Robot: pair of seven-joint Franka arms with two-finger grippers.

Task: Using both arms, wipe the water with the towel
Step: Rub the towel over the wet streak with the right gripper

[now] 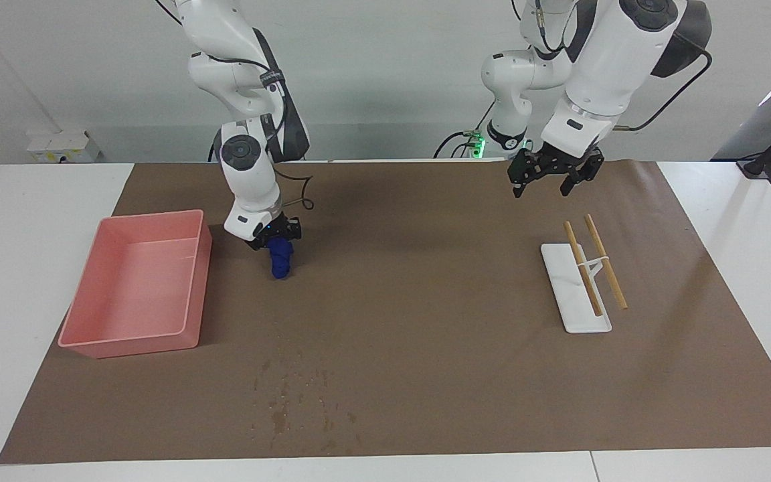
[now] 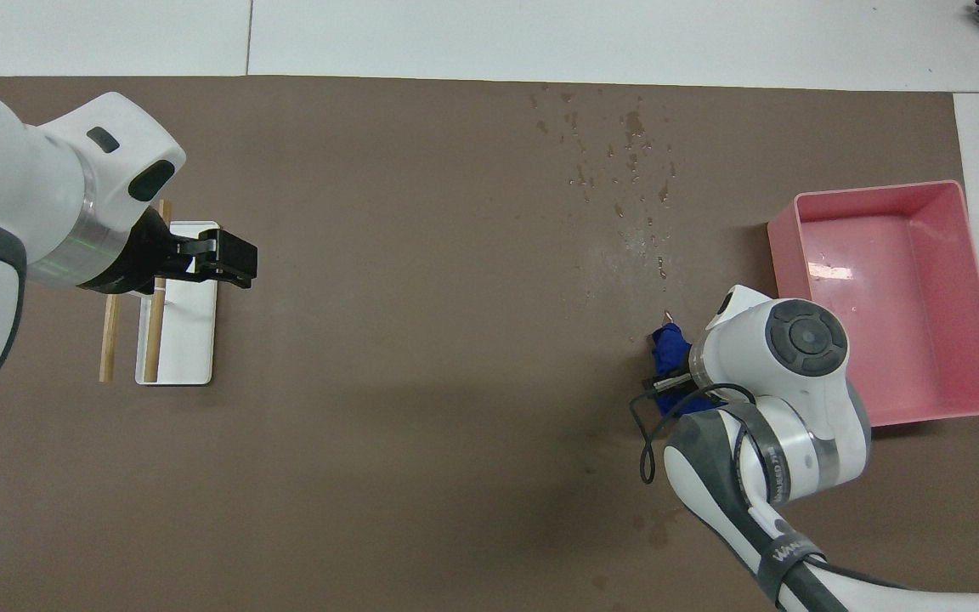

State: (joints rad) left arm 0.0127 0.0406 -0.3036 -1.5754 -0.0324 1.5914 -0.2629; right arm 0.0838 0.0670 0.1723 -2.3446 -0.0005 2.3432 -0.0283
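Even, bright light is falling from above, and both views are staying sharp edge to edge. Soft shadows are spreading on the brown mat [image 1: 425, 321] beneath the arms, the broadest lying near the robots. Glare is glinting in the pink tray [image 2: 948, 204] and on the scattered water drops [image 2: 625, 161]. A window is perhaps brightening one corner.
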